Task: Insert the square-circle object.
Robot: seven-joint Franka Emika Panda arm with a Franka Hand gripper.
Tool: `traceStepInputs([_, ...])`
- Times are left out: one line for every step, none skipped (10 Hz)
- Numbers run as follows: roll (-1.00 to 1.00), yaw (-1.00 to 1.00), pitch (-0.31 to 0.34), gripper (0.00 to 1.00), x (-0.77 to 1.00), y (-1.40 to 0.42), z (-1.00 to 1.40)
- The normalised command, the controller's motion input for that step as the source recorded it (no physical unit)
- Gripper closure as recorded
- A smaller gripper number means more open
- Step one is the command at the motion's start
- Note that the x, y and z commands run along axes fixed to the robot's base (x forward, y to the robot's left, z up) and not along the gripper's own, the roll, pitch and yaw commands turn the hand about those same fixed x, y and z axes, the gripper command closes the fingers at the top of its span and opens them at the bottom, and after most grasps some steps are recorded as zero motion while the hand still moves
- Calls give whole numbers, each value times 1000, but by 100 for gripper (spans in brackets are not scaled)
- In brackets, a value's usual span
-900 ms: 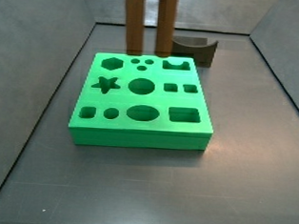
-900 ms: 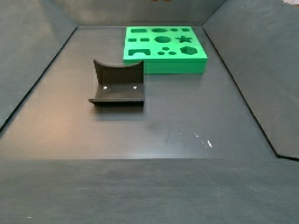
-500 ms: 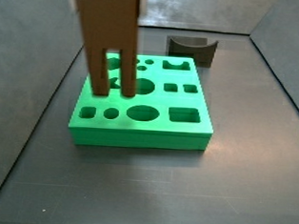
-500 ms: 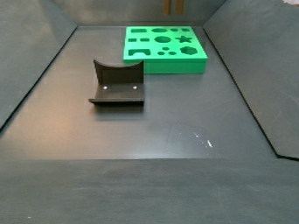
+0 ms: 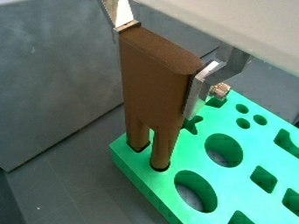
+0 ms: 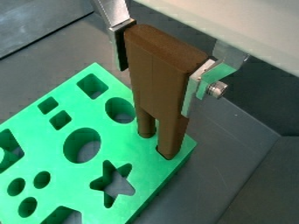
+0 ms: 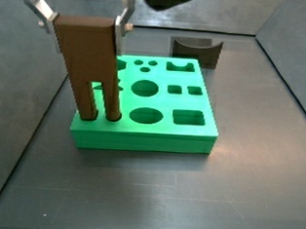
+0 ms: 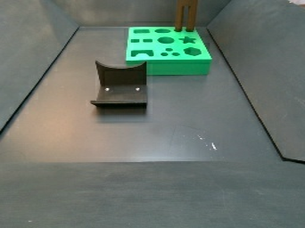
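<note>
The tool (image 5: 167, 54) gripped the flat upper body of the square-circle object (image 5: 156, 96), its silver fingers (image 6: 202, 79) pressed against opposite sides of the brown block. The block stood upright, and in both wrist views its two long legs reached down to the holes at one corner of the green board (image 6: 65, 179). In a side view the tool (image 7: 81, 19) hung over the board's near left corner, legs of the block (image 7: 96, 72) meeting the board (image 7: 181, 133) there. The board lay toward the far end of the dark table (image 8: 167, 125). A dark grey block with a curved notch (image 8: 119, 85) sat close to the board.
</note>
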Motion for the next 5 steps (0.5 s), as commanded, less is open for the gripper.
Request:
traceStepInputs([-50,0,0,100,194,20,-366])
traceStepInputs([-44,0,0,100,334,0,-420])
traceStepInputs([-49,0,-17,100,231,0,-500])
traceStepInputs([0,-109,-27,100,71,0,-523])
traceStepInputs([0,-60,-14,100,29,0,-477])
